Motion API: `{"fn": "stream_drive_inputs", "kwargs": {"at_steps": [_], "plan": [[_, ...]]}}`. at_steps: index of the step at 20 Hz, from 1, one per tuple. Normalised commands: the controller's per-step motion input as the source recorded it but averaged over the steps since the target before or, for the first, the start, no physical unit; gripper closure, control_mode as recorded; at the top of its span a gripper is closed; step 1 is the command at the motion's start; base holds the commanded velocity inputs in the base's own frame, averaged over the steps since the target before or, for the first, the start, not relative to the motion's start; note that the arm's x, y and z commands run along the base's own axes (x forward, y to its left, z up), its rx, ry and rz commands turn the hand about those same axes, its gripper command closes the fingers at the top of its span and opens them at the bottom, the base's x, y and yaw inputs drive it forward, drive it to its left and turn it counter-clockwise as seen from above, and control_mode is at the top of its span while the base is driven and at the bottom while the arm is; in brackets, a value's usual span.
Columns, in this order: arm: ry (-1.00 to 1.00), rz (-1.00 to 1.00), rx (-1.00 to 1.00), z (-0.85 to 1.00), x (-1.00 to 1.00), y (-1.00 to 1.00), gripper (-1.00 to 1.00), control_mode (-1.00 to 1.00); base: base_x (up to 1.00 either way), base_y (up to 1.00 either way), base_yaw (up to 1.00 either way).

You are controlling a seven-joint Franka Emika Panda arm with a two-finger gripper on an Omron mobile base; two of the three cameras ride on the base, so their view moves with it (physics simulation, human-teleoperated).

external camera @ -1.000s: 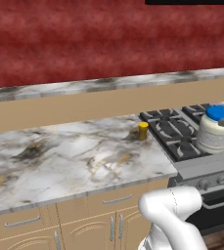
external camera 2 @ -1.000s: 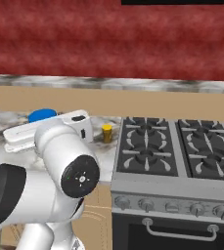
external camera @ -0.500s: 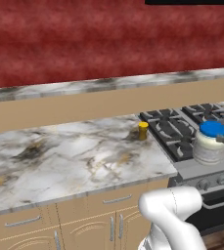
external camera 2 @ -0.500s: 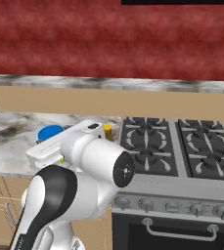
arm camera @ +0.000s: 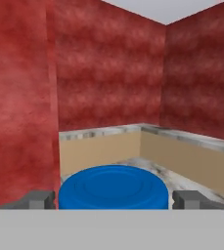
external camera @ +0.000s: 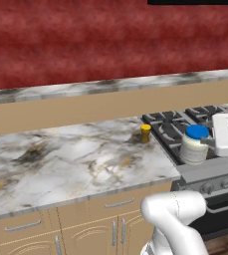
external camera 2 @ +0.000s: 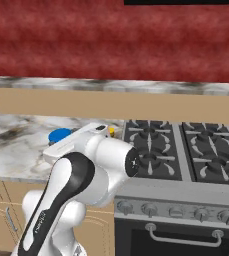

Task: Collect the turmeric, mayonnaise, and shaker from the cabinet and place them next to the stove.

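Fingers (arm camera: 40, 199) grasping mayonnaise (external camera: 194, 145) at right of frame, in the air short of the counter; turmeric (external camera: 145, 133) standing on tabletop (external camera: 70, 162) mid-frame.

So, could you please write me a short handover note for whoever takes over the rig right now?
Claw: its fingers stand wide on either side of the mayonnaise, carrying it by the jar; blue lid between the tips.
Mayonnaise: in the air left of the stove, short of the counter; it is not set down yet.
Turmeric: already upright on the counter next to the stove.
Left: set the mayonnaise down by the turmeric, then fetch the shaker.
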Motion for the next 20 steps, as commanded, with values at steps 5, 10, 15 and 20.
{"fn": "stream_drive_inputs", "kwargs": {"at_steps": [5,10,15,20], "plan": [[0.03,0.06,0.0,-0.3,0.52,0.04,1.0,-1.0,0.0,0.0,0.0],[0.0,0.07,0.0,-0.36,0.4,0.0,1.0,-1.0,0.0,0.0,0.0],[0.0,0.06,0.0,-0.36,0.41,0.0,1.0,-1.0,0.0,0.0,0.0],[0.0,0.05,0.0,-0.32,0.27,-0.17,1.0,-1.0,0.0,0.0,0.0]]}}
